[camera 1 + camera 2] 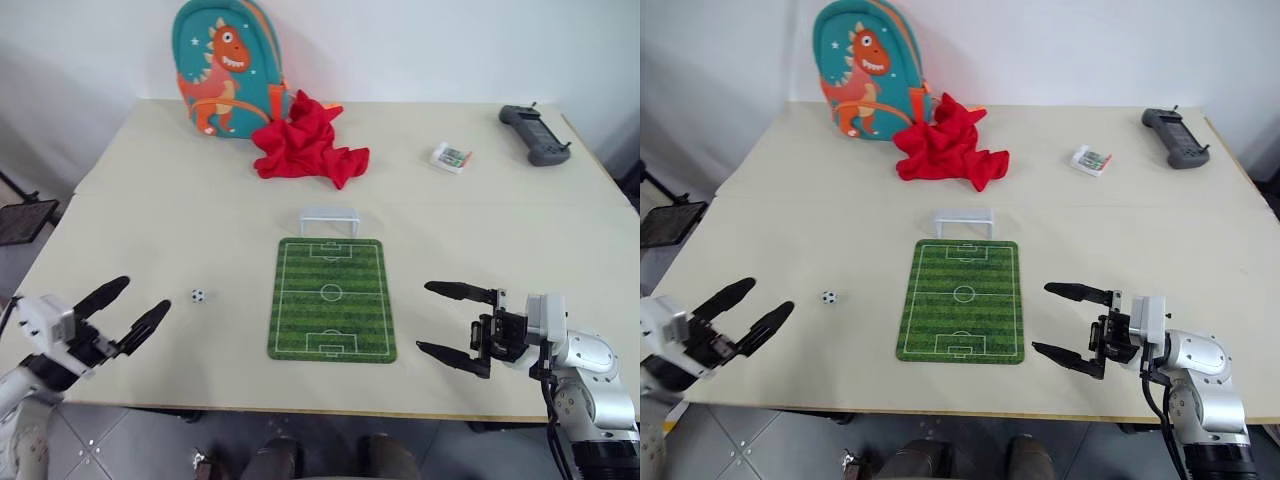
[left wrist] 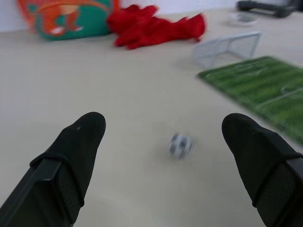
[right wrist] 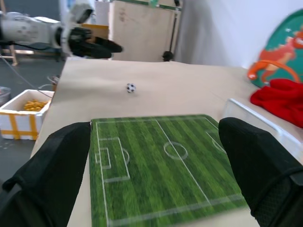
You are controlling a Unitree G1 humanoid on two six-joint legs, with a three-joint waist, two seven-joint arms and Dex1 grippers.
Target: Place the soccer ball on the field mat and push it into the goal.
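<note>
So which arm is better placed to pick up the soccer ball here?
Left. The soccer ball lies on the table off the field mat, just ahead of the open left gripper; the right gripper is across the mat.

Left gripper (image 2: 163, 142) fingers spread wide, soccer ball (image 2: 180, 145) on table (image 2: 94, 85) just ahead of them, untouched. Field mat (image 2: 265, 90), goal (image 2: 228, 47), red cloth (image 2: 156, 28) beyond.

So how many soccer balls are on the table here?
1. The soccer ball lies on the bare table, off the field mat, between the mat and the open left gripper. Another could be hidden under the red cloth.
</note>
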